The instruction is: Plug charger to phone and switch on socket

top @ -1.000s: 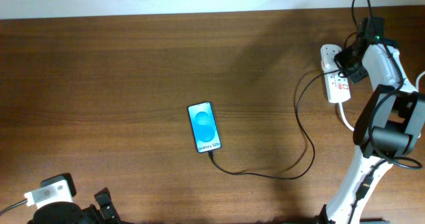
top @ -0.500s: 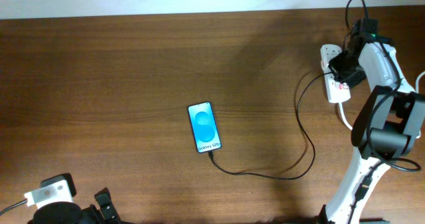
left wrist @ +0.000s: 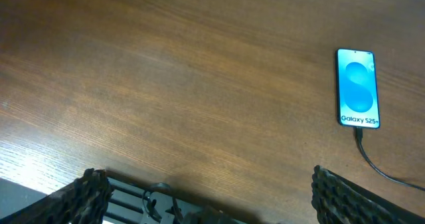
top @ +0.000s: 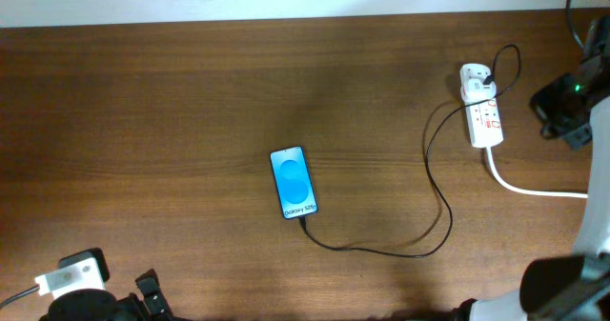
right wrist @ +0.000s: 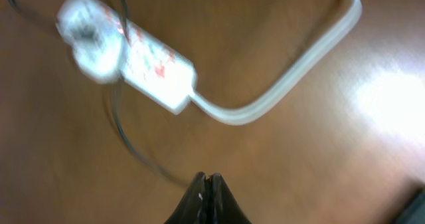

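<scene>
Two closed, empty fingertips of the right gripper (right wrist: 207, 196) hang near the small white power strip with red markings (right wrist: 129, 48). It lies to their left, long axis pointing away from the robot. A thin black charger cable (top: 437, 183) links it to the blue-screened smartphone (top: 293, 182). The left gripper (left wrist: 206, 191), spread wide, sits far off.

R claw (right wrist: 207, 184) has pulled off the socket (top: 481, 107). A sec ago it sat right over the strip's top and R side; now it's out by the R edge of the overhead view, apart from it, tips pressed together. Socket is now fully exposed, w/ the charger (top: 481, 73) plug showing in its top end. The white cord (top: 534, 186) is mostly uncovered too, running R across the worktop (top: 191, 121). R arm still covers its R end.
</scene>
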Action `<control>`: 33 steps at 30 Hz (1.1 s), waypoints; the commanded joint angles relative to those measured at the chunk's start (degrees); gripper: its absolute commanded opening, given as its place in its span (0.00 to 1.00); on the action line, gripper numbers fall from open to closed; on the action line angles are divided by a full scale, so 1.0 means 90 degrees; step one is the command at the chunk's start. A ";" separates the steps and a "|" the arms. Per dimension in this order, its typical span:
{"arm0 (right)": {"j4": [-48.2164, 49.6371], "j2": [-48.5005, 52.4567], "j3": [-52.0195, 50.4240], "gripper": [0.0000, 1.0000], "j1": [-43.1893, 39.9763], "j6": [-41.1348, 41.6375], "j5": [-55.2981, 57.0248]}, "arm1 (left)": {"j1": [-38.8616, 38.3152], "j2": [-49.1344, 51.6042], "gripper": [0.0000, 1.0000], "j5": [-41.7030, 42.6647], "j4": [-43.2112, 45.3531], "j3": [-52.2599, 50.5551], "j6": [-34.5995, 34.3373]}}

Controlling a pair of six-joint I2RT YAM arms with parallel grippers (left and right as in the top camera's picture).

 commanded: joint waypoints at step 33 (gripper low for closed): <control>-0.1977 -0.4962 0.0002 0.27 0.4568 -0.1044 0.1302 | -0.0007 -0.0022 0.99 0.0000 0.0017 -0.0019 0.0032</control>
